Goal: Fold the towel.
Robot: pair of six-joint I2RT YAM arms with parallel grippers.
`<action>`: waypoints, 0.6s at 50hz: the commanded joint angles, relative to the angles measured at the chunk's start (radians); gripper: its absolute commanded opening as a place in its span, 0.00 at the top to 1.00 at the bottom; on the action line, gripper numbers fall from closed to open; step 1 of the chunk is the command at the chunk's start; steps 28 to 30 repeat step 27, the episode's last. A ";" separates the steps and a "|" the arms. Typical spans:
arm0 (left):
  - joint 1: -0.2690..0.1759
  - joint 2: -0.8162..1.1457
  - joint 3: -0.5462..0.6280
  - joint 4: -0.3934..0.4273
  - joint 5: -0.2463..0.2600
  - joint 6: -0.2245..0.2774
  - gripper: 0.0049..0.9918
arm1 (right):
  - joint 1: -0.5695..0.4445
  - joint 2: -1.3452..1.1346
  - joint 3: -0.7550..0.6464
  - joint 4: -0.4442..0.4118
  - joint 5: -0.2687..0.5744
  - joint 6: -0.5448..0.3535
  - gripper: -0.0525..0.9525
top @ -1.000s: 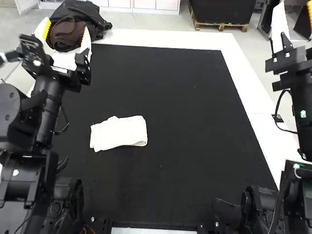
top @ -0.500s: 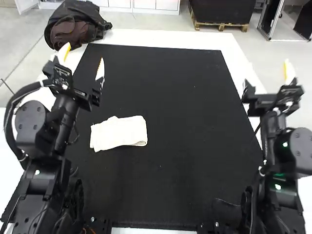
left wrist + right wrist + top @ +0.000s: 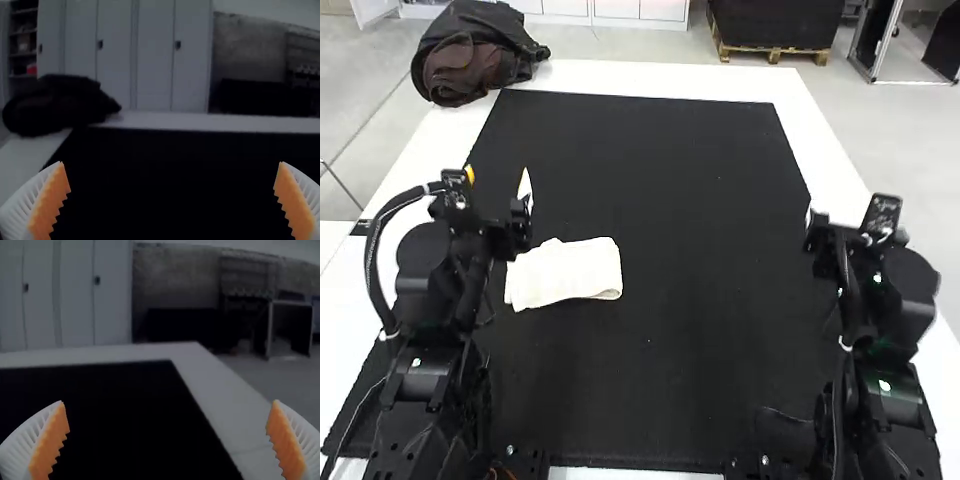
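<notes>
"While the left gripper [image 3: 171,164] and right gripper [image 3: 169,402] gape wide and empty, where's the towel [image 3: 565,272]?" one asks.

"On the black mat [image 3: 700,300], near the left arm [image 3: 428,365] — folded, probably soft and light," another replies. "Best pinched at one end — all layers together, lest they slide."

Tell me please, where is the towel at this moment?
In the high view, the towel lies on the left part of the black mat, just right of the left arm's gripper.
</notes>
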 commanded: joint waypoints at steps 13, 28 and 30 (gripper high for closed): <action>0.027 -0.010 -0.004 -0.108 -0.078 -0.085 0.03 | -0.009 -0.009 -0.006 -0.122 -0.016 0.027 0.04; 0.027 -0.010 -0.004 -0.108 -0.078 -0.087 0.03 | -0.007 -0.009 -0.006 -0.141 -0.061 0.027 0.04; 0.027 -0.010 -0.004 -0.108 -0.078 -0.087 0.03 | -0.007 -0.009 -0.006 -0.141 -0.061 0.027 0.04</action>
